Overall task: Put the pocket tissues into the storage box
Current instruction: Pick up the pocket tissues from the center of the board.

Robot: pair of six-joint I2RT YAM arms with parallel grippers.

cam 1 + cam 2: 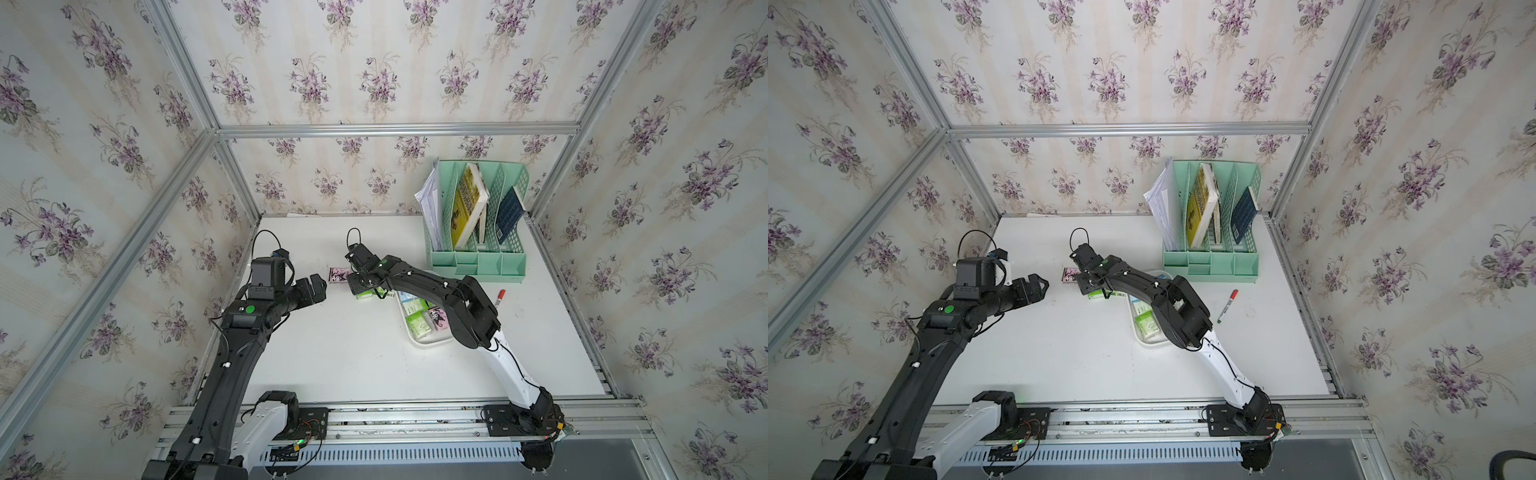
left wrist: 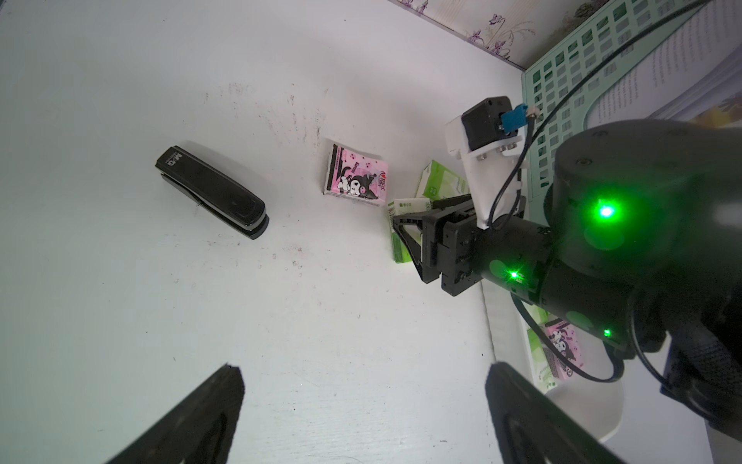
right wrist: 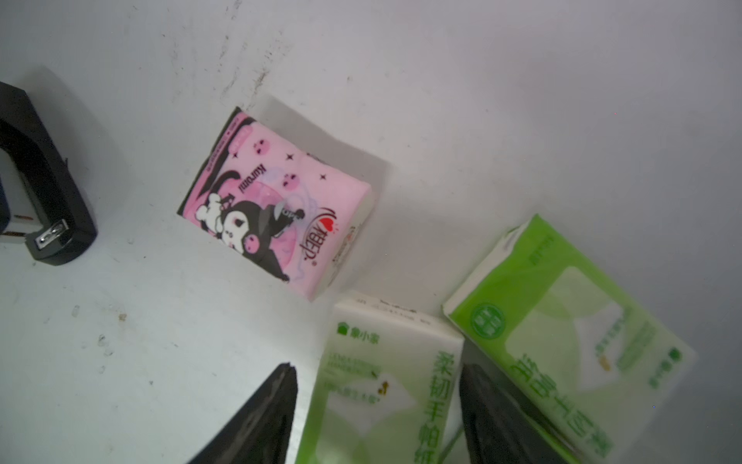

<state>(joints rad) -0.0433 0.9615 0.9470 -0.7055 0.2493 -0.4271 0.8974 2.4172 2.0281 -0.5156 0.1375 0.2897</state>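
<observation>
Picking: I am straddling a green-white pack (image 3: 383, 401) with the right pincer (image 3: 376, 366), jaws apart. Next probably wants closing, lifting, carrying right to the storage box (image 1: 422, 343).

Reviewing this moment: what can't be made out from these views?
- The storage box: the right arm covers much of it in both top views, so the packs inside cannot be counted.
- The right hand: in the right wrist view its fingers straddle a green-white pack; the bottom edge cuts off whether they grip it.
- The stapler: cut off by that view's edge; absent from both top views, likely under the left arm.
</observation>
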